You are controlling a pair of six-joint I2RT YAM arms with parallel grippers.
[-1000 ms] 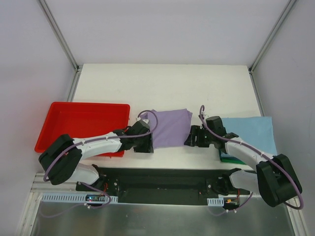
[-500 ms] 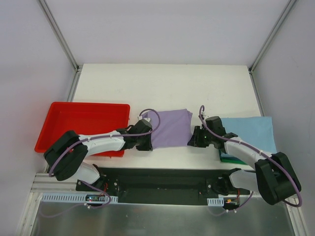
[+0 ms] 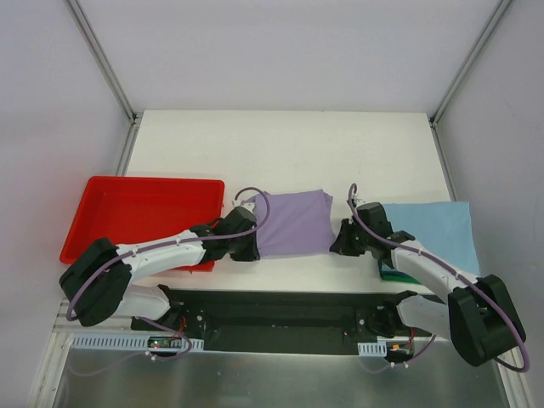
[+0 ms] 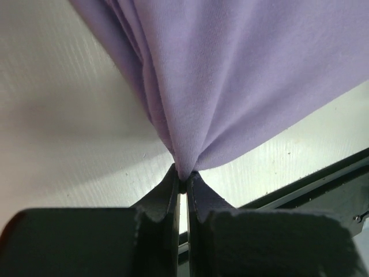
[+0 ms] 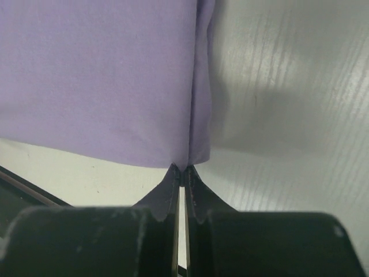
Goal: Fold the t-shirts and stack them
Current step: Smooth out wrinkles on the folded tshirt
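Observation:
The lavender purple t-shirt (image 3: 293, 223) lies folded in the middle of the table near the front edge. My left gripper (image 3: 248, 248) is shut on its near left corner; in the left wrist view the cloth (image 4: 230, 75) bunches into the pinch of that gripper (image 4: 183, 180). My right gripper (image 3: 337, 239) is shut on the near right corner, and the right wrist view shows the shirt's (image 5: 104, 75) folded edge running into that gripper (image 5: 183, 168). A light blue t-shirt (image 3: 442, 228) lies folded at the right, over a dark green one (image 3: 393, 274) of which only an edge shows.
A red plastic tray (image 3: 98, 219) stands at the left, next to my left arm. The table's front edge and a black rail (image 3: 280, 310) run just below the grippers. White walls and metal posts enclose the far side.
Both grippers have closed on the purple shirt's near corners. The near edge of the shirt now looks pulled taut between them.

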